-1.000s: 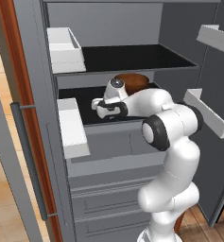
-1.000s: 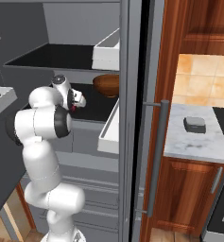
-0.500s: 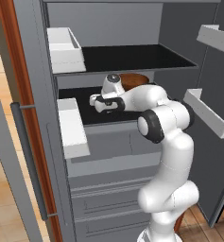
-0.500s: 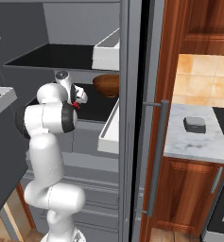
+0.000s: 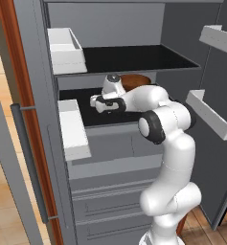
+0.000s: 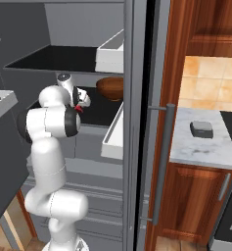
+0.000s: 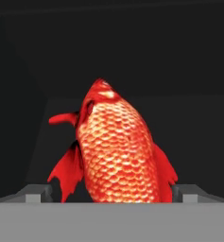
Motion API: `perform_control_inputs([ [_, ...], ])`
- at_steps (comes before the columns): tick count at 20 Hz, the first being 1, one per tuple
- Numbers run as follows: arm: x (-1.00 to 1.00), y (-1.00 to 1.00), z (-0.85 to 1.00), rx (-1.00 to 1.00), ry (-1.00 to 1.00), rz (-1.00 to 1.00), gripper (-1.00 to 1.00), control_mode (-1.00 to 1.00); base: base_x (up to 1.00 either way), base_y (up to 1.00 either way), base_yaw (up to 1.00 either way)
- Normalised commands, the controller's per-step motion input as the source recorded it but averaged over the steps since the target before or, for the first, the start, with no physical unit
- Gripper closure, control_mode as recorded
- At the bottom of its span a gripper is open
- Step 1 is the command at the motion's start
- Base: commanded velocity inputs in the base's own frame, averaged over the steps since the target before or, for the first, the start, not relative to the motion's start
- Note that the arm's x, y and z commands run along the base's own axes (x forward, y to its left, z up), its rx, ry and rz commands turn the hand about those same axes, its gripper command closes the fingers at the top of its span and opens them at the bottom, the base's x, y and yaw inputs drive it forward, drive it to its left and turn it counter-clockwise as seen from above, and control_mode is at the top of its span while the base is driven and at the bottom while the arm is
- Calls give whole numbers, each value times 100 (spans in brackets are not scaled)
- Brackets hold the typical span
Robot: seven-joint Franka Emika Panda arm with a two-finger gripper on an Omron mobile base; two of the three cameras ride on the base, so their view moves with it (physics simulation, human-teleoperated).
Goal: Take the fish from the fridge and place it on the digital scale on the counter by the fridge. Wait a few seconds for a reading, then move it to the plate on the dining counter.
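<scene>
The red-orange fish lies on the dark middle shelf of the fridge, close up in the hand view. My gripper is open, with one fingertip on each side of the fish's near end, not pressed on it. From the left base view the gripper reaches low over that shelf. From the right, a bit of the fish shows red beside the hand. The digital scale sits on the short marble counter right of the fridge.
A brown bowl stands on the same shelf just behind my hand, also seen from the right as the bowl. White door bins hang on the left door; the other open door carries bins close to my elbow.
My hand has slid a little to the left along the middle shelf, closing in on the fish. The jaws have stayed open.
</scene>
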Motion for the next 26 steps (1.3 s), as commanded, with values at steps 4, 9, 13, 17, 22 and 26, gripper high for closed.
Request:
perform_control_inputs([
  [4,-5,0,-47,0,0,2,-100,-100,0,0,0],
  [9,-3,0,-17,0,1,0,100,-100,0,0,0],
  [13,-3,0,-15,0,3,0,100,-100,0,0,0],
  [17,-11,0,-11,0,4,0,100,-100,0,0,0],
  [22,-11,0,-6,0,6,0,100,-100,0,0,0],
  [26,-21,0,0,0,0,0,100,-100,0,0,0],
])
